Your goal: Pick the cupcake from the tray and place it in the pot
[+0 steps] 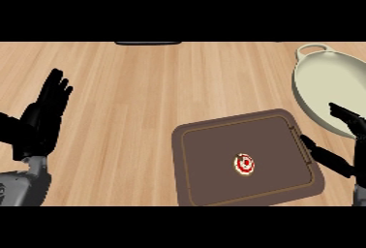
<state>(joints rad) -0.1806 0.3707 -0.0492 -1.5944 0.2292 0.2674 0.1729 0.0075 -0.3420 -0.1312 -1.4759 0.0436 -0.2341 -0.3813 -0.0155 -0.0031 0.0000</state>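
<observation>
Right hand [342,157] at right edge of view, fingers straight and spread, holding nothing, beside tray's right rim (contact unclear). Left hand [43,121] resting at left edge, fingers up, released. Cupcake [244,164] sits on brown tray [193,167], right of centre. Cream pot [314,80] at far right, just beyond tray corner. Bare wooden surface [143,97] between left hand and tray.
</observation>
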